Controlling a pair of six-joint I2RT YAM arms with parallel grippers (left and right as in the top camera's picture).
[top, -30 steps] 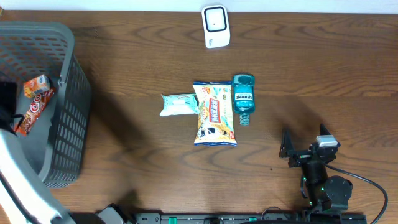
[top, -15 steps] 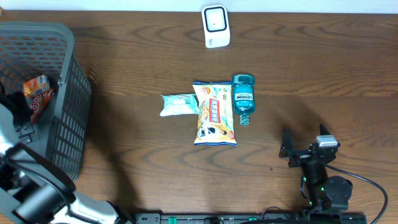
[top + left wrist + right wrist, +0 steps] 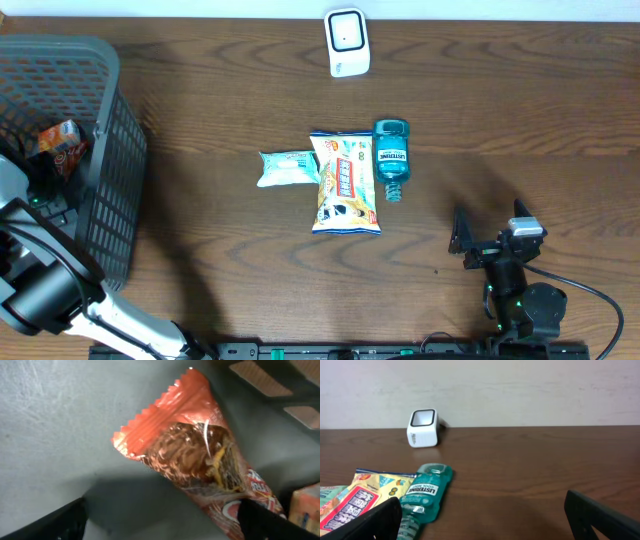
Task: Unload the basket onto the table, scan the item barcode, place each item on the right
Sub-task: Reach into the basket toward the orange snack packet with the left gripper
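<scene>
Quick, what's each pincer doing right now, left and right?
Left pincer: open, over the red snack wrapper, not gripping it.
Right pincer: open, empty.

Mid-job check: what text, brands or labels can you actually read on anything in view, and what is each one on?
"LISTERINE", with "COOL MINT" beneath: label on the blue mouthwash bottle.
Print on the yellow snack bag: too blurred to read.
Logo on the red wrapper in the basket: cut off, unreadable.
Mark on the white scanner: too small.

"LISTERINE COOL MINT" on blue bottle label, other txt illegible
</scene>
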